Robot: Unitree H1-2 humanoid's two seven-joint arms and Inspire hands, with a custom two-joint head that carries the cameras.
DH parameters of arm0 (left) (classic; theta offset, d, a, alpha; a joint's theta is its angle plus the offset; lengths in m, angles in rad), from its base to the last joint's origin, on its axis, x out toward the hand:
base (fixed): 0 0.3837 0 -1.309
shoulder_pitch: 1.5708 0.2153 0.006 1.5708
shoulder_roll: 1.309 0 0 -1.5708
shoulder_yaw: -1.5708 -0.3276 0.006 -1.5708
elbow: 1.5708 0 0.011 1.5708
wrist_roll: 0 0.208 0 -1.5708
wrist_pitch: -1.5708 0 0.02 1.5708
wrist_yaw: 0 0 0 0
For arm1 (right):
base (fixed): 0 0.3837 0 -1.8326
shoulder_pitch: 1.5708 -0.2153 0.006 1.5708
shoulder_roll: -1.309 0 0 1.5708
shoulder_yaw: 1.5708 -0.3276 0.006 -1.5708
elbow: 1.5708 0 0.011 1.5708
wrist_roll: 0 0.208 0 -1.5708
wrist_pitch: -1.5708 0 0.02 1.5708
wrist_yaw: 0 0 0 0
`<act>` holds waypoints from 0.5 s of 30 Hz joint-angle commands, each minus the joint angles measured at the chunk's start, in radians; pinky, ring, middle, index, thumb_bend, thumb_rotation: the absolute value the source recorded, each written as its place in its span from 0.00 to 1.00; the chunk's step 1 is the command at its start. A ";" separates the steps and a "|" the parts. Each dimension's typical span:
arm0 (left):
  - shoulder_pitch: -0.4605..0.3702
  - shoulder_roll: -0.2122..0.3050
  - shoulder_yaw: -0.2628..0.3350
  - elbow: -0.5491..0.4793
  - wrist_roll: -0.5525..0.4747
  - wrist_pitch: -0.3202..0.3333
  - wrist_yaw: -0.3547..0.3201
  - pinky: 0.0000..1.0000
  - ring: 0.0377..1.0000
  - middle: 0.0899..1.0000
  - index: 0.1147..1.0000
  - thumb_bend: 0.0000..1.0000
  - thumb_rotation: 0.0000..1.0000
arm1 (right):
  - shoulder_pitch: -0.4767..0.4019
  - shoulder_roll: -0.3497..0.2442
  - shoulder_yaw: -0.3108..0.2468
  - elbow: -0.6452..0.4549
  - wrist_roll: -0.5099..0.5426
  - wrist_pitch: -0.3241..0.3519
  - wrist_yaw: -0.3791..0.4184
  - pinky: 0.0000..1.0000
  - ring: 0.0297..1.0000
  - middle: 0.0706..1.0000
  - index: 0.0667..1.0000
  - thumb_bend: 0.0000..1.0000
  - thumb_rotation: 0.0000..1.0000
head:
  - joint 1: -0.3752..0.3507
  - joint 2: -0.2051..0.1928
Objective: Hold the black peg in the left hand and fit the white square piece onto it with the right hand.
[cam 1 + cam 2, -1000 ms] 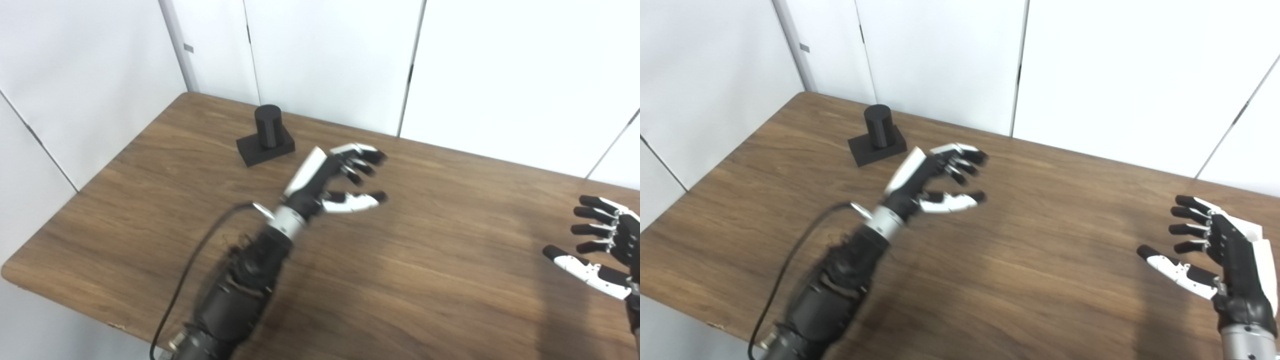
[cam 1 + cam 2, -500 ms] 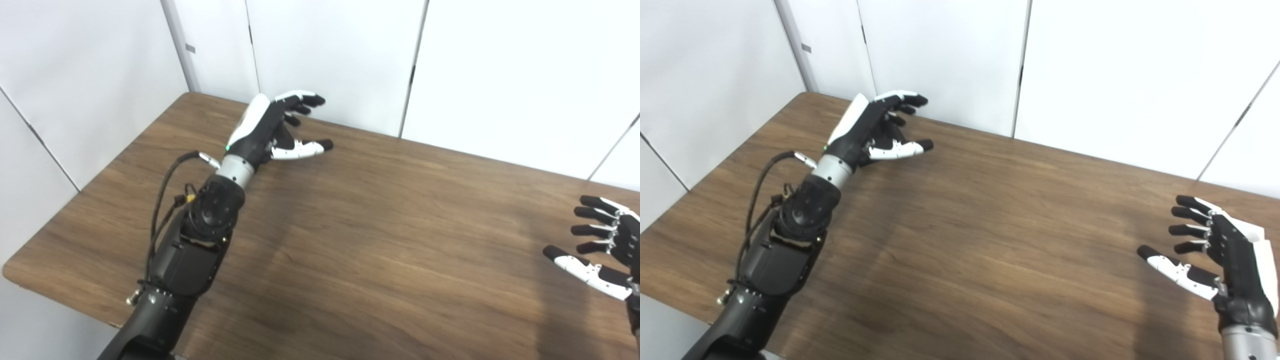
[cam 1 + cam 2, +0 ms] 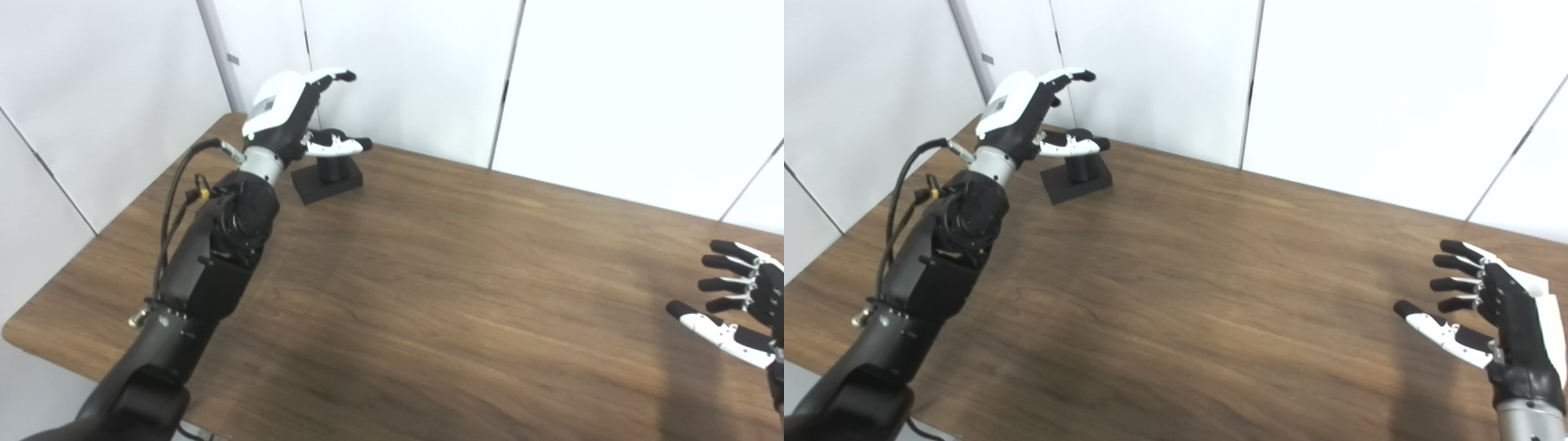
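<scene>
Far left: left hand (image 3: pixel 288 116) raised over the black peg (image 3: pixel 329 173), fingers spread, thumb across the peg top, holding nothing. Peg stands upright on its square base at the far-left corner of the table (image 3: pixel 465 294). To do the grasp well: lower the palm, wrap the fingers around the cylinder, not the base, and leave the top free. Near right: right hand (image 3: pixel 1488 312) open and empty, hovering over the table. White square piece partly in view behind the right hand.

Black peg (image 3: pixel 331 173), brown wood-grain table (image 3: pixel 465 294)
</scene>
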 commanded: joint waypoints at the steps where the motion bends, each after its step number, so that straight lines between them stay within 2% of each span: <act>1: -0.055 0.034 0.003 0.005 0.030 -0.012 0.030 0.77 0.89 0.89 0.83 0.90 0.29 | -0.020 -0.004 -0.010 -0.040 0.007 -0.051 -0.012 0.47 0.60 0.69 0.72 0.55 0.00 | 0.001 0.001; 4: -0.064 0.047 0.009 0.032 0.029 -0.016 0.029 0.80 0.91 0.92 0.85 0.91 0.31 | -0.019 -0.003 -0.015 -0.042 0.018 -0.049 -0.010 0.49 0.60 0.70 0.73 0.54 0.00 | 0.000 0.003; 8: -0.077 0.062 0.012 0.070 0.033 -0.017 0.036 0.78 0.92 0.93 0.85 0.91 0.32 | -0.020 -0.001 -0.014 -0.040 0.020 -0.052 -0.013 0.48 0.60 0.70 0.72 0.54 0.00 | -0.002 0.004; 15: -0.098 0.089 -0.018 0.124 0.103 0.033 0.024 0.77 0.94 0.95 0.86 0.94 0.41 | -0.023 0.002 -0.013 -0.049 0.009 -0.031 -0.015 0.48 0.60 0.69 0.72 0.56 0.00 | -0.004 0.003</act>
